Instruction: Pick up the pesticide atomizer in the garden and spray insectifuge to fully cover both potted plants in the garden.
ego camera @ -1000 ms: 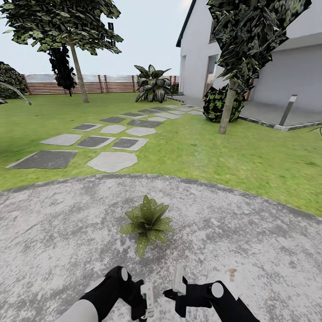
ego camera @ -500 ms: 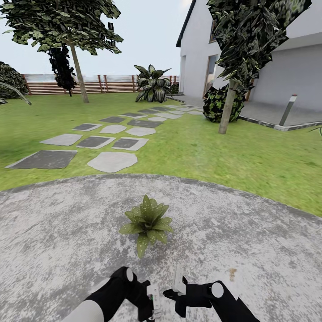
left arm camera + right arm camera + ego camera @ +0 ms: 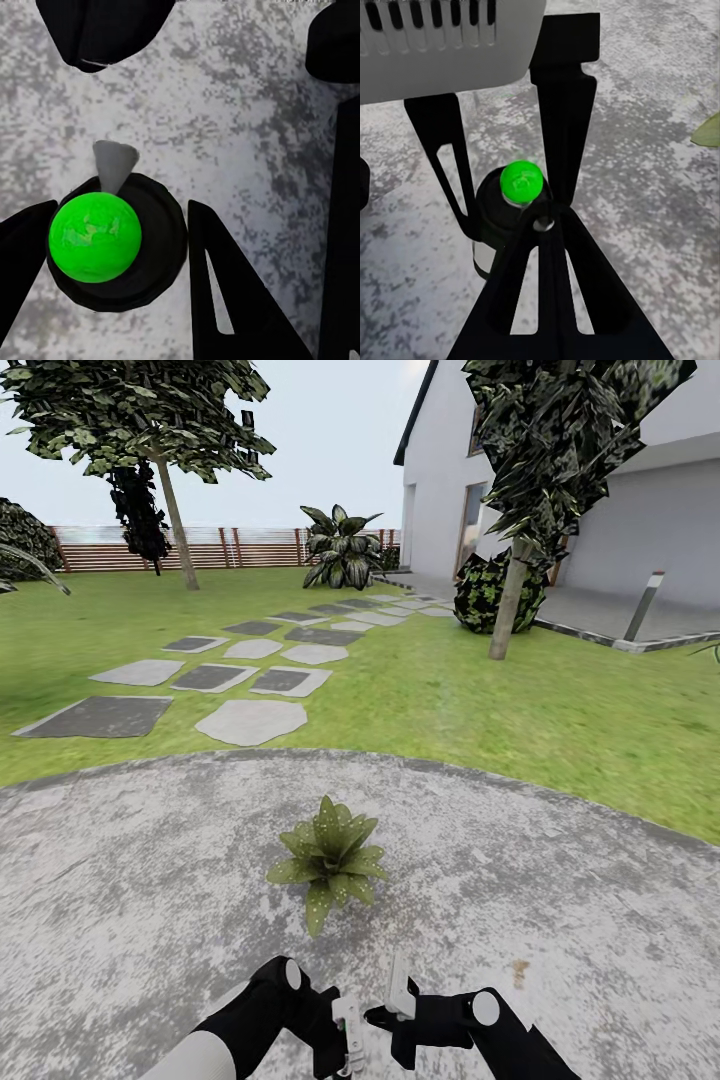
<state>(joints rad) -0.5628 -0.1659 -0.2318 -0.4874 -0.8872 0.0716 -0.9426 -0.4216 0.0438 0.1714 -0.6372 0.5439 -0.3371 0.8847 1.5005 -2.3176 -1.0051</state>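
The step in hand is the pickup of the pesticide atomizer [image 3: 105, 244]. In the left wrist view it stands on the grey patio [image 3: 560, 900], seen from above: a bright green cap on a dark round body with a grey nozzle. The left gripper [image 3: 120, 255] straddles it, jaws apart, one dark finger on each side and not yet pressing on the body as far as I can judge. In the right wrist view the same green cap [image 3: 522, 183] sits just beyond the right gripper [image 3: 502, 180], whose jaws are closed together and hold nothing.

In the head view both grippers meet at 6 o'clock, low in the picture, and one potted plant [image 3: 327, 857] sits just ahead at 12 o'clock from them.

The next move likely calls for closing the left jaws squarely on the body, then lifting and turning the nozzle toward the plant.
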